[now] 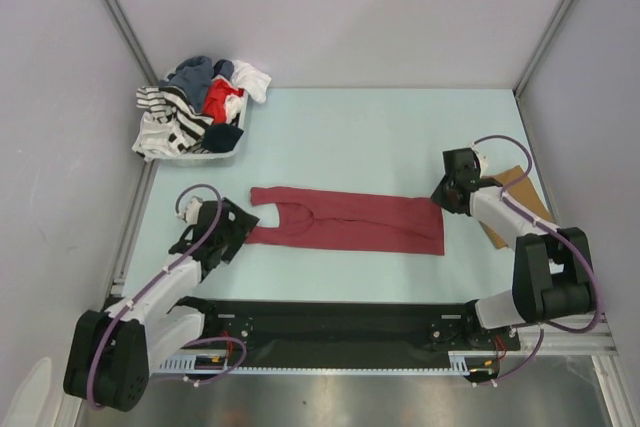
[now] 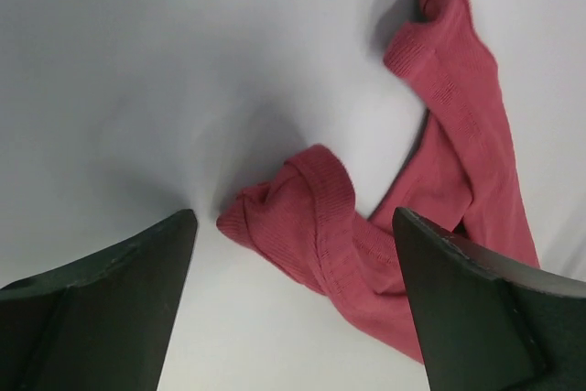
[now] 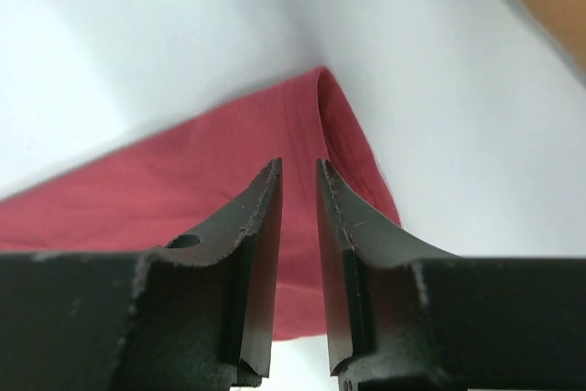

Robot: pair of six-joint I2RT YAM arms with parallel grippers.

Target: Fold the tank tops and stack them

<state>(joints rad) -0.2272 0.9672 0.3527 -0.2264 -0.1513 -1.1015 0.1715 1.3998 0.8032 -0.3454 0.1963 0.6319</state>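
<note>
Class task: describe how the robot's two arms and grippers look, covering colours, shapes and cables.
Both the left arm and right arm have white links between bulky black joints, with purple cables looping along them. The left gripper and right gripper carry matte black fingers, tapering to tips. No markings are visible.

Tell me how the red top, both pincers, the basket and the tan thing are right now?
red tank top: folded into a long strip, lying flat.
left pincer: wide open, empty, at the straps.
right pincer: barely open, empty, over the hem end.
basket: heaped with mixed clothes.
tan cloth: lying flat, partly hidden.
</note>
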